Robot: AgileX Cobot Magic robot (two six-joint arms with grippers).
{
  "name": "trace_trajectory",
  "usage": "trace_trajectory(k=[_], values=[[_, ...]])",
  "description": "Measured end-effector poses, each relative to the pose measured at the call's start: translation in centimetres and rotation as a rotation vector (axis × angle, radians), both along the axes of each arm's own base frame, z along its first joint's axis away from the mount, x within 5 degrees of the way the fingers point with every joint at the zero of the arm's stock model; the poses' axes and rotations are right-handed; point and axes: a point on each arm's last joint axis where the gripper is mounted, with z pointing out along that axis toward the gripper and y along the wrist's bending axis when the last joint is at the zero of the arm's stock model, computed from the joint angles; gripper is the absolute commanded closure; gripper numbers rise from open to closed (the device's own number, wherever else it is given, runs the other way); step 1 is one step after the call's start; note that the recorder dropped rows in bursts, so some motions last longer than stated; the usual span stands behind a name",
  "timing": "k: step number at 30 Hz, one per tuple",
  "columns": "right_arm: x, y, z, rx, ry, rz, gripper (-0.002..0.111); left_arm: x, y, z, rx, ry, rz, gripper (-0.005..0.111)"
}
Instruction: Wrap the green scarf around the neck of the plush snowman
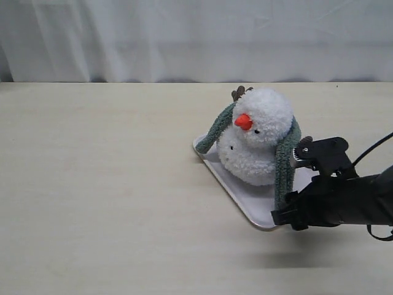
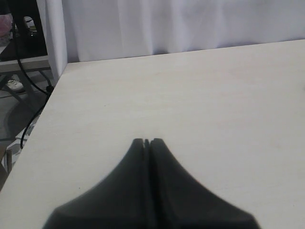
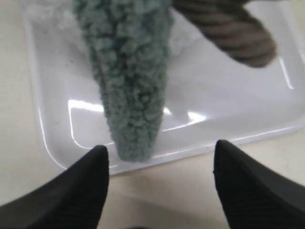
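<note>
The plush snowman (image 1: 255, 138) sits on a white tray (image 1: 245, 203), its orange-red nose facing front left. The green scarf (image 1: 284, 166) lies behind its neck, one end hanging down its left side (image 1: 212, 135), the other hanging down the right to the tray's front edge. In the right wrist view that scarf end (image 3: 131, 95) dangles onto the tray (image 3: 228, 105), just ahead of my right gripper (image 3: 159, 152), which is open with nothing between its fingers. A brown twig arm (image 3: 228, 33) shows beside it. My left gripper (image 2: 147, 141) is shut over bare table, out of the exterior view.
The tray sits right of centre on a pale wooden table (image 1: 98, 184). A white curtain (image 1: 196, 37) hangs behind the far edge. The left wrist view shows the table's edge (image 2: 40, 124) with cables and furniture beyond.
</note>
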Motion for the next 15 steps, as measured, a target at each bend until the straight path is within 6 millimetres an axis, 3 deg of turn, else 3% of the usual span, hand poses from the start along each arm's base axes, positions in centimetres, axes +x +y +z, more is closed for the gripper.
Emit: trace_trajectory(k=[8, 11, 13, 14, 15], values=[[2.5, 0.9, -0.3, 0.007, -0.007, -0.002, 0.051, 0.0, 0.0, 0.0, 0.0, 0.0, 0.0, 0.107], [3.0, 1.1, -0.3, 0.025, -0.008, -0.028, 0.069, 0.0, 0.0, 0.0, 0.0, 0.0, 0.0, 0.107], [2.9, 1.5, -0.2, 0.06, 0.015, -0.014, 0.085, 0.0, 0.0, 0.0, 0.0, 0.0, 0.0, 0.107], [2.9, 1.7, -0.1, 0.081, 0.032, 0.003, 0.099, 0.0, 0.0, 0.0, 0.0, 0.0, 0.0, 0.107], [2.7, 2.3, 0.0, 0.115, 0.065, 0.055, 0.104, 0.0, 0.0, 0.0, 0.0, 0.0, 0.0, 0.107]])
